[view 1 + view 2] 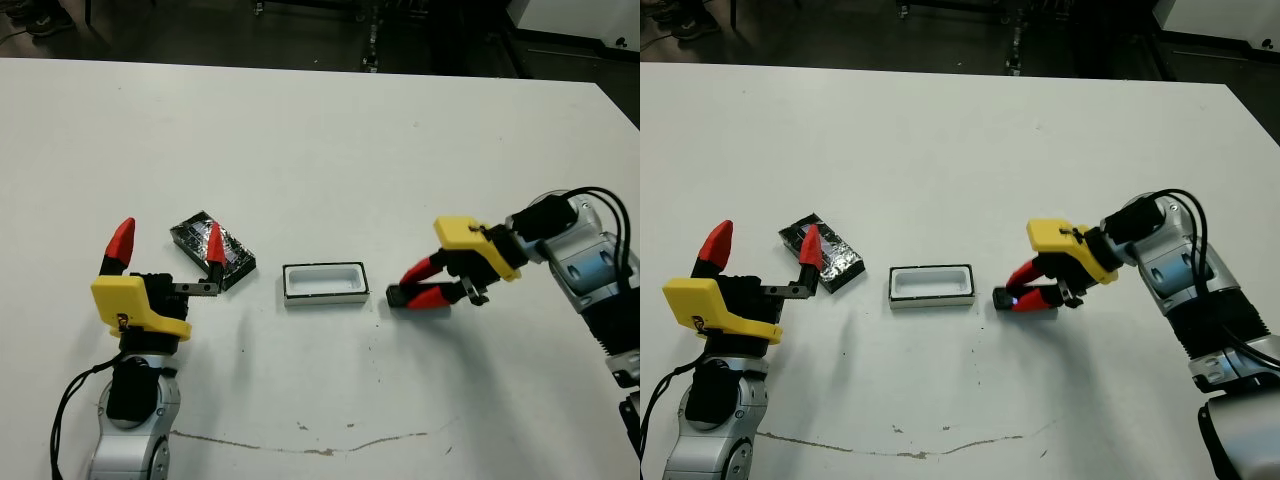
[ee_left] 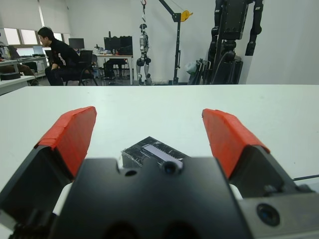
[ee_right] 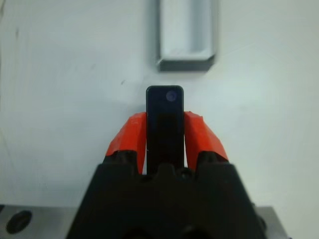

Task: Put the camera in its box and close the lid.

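The white-walled box (image 1: 324, 297) lies open at the middle of the table, with nothing inside it. Just to its right is the black camera (image 1: 1002, 299), a bluish spot glowing at the end that points to the box (image 3: 187, 62). My right gripper (image 1: 412, 288) is shut on it, red fingers (image 3: 202, 134) pressing both long sides. I cannot tell whether the camera touches the table. To the left of the box, the glossy black lid (image 1: 236, 264) lies flat. My left gripper (image 1: 168, 240) hovers open over its near left side, and the lid (image 2: 154, 152) shows between the fingers.
A thin scratch mark (image 1: 300, 445) runs along the table near its front edge. Black cables (image 1: 610, 215) loop over my right forearm. Beyond the far edge, a person (image 2: 57, 55) sits at a desk, and equipment stands (image 2: 174, 40) are further right.
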